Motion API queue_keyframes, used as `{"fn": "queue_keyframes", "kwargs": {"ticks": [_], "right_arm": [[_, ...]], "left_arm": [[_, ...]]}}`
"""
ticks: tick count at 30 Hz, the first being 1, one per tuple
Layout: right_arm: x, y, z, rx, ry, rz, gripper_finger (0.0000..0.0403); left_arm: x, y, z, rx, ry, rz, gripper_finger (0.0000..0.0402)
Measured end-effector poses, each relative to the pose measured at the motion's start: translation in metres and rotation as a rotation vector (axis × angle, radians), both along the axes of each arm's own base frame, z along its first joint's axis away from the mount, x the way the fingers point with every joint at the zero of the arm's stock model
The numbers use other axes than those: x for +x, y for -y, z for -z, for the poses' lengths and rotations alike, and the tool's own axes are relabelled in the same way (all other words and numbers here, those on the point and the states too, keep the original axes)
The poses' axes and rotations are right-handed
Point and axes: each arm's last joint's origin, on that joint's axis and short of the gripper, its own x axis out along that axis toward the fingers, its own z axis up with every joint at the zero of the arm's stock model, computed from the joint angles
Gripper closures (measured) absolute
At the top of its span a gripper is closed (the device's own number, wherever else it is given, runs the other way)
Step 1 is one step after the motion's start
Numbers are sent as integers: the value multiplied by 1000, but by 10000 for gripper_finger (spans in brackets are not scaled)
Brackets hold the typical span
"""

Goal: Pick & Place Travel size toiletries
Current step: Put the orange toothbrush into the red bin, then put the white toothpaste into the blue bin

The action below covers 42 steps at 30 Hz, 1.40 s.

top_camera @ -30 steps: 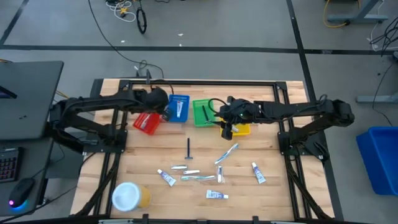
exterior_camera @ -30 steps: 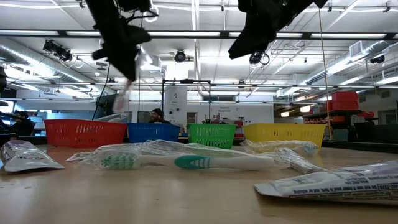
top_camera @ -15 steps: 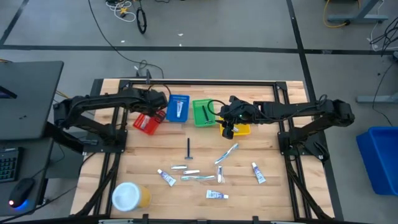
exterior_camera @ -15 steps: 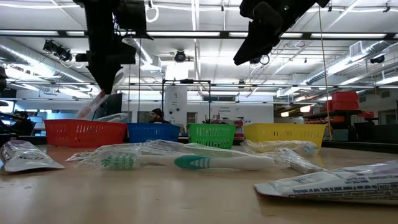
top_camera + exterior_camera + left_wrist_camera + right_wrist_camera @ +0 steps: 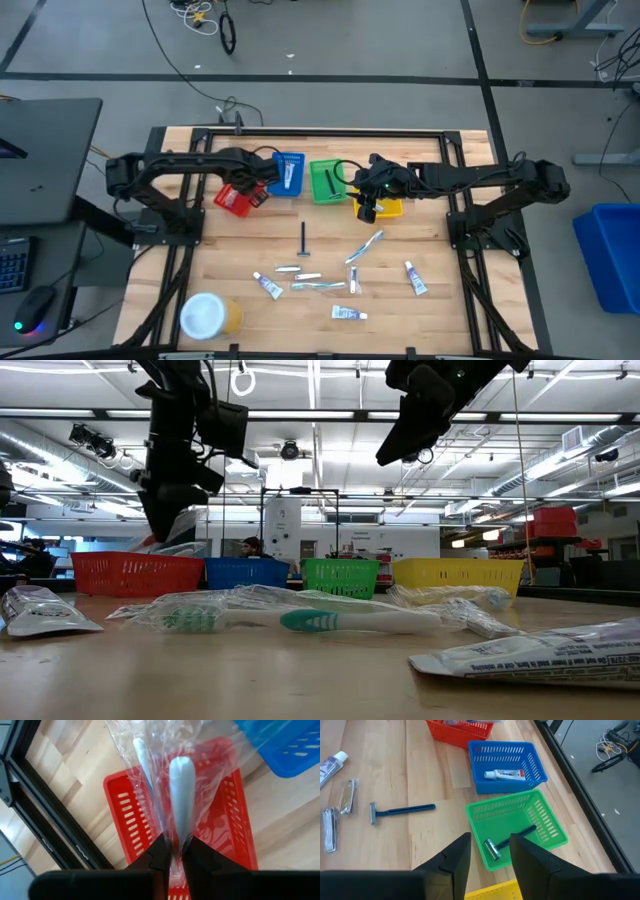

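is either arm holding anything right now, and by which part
The left end effector pinches a plastic-wrapped toothbrush by its lower end, above the red bin. The right end effector is open and holds nothing.

Wrapped toothbrush (image 5: 181,795) — pale, sealed in clear plastic — is pinched between the left gripper's (image 5: 172,856) dark fingers (image 5: 159,855), directly above the red bin (image 5: 240,810); blue bin (image 5: 285,750) is seen alongside.
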Motion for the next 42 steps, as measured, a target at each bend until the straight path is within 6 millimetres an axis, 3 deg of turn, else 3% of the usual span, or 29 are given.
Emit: {"fn": "queue_keyframes", "kwargs": {"ticks": [19, 28, 33, 42], "right_arm": [[0, 0, 0, 0, 1, -1, 262], [-1, 0, 3, 44, -9, 38, 262], [-2, 0, 13, 42, 2, 37, 252], [-1, 0, 19, -19, 17, -17, 199]], "left_arm": [[3, 0, 3, 6, -29, 40, 243], [24, 7, -25, 57, 40, 193, 243], [45, 21, -42, 116, 137, 385, 243], [64, 53, -43, 46, 291, 598, 248]]}}
